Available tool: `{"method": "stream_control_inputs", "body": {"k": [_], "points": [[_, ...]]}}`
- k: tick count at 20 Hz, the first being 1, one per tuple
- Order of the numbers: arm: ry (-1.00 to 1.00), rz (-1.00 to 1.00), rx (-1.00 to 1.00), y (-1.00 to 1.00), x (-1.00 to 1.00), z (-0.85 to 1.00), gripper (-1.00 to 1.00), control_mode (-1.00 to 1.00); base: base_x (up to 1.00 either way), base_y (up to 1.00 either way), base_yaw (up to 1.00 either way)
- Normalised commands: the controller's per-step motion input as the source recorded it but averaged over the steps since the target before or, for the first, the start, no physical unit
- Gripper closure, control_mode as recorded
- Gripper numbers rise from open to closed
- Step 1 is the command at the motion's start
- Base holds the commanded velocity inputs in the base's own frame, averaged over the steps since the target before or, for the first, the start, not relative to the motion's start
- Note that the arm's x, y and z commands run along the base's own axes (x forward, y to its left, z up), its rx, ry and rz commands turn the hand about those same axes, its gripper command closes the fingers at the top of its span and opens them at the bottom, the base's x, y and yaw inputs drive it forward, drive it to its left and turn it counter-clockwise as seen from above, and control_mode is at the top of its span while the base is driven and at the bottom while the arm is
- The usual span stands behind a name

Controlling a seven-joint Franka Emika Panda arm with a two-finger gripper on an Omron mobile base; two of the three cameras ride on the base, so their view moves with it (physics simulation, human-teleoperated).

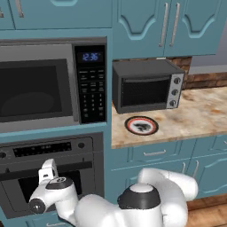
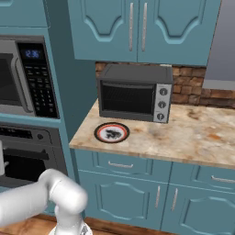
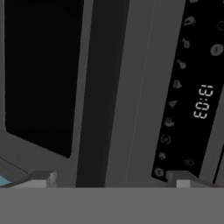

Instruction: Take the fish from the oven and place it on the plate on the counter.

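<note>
Claw [image 3: 111, 178] wide open, empty, at the oven [image 1: 48, 177] front; plate [image 1: 141, 125] on counter [image 1: 199, 115].

— What's on my right base feed?
— I see the plate [image 2: 111, 133] on the counter [image 2: 183, 137], just before the toaster oven [image 2: 134, 99]; the oven [image 2: 27, 153] sits lower left, door shut.

The microwave [image 1: 44, 84] carries a small blue clock display [image 1: 90, 56] above its keypad, reading 12:36. The oven [image 1: 48, 177] has a dark control strip [image 3: 192, 96] with a white clock readout, rolled sideways in the hand view, reading 13:03. The symbols beside it are too small to read.
</note>
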Motion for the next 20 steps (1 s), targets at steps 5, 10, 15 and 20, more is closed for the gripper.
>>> {"method": "stream_control_inputs", "body": {"k": [5,10,15,20], "points": [[-0.24,-0.01,-0.02,0.24,0.54,-0.36,-1.0,-1.0,0.0,0.0,0.0],[-0.16,0.0,0.0,0.08,0.49,-0.26,-1.0,-1.0,0.0,0.0,0.0],[0.0,0.0,0.0,0.01,0.47,-0.14,-1.0,-1.0,0.0,0.0,0.0],[0.0,0.0,0.0,0.11,0.42,-0.22,-1.0,-1.0,0.0,0.0,0.0]]}}
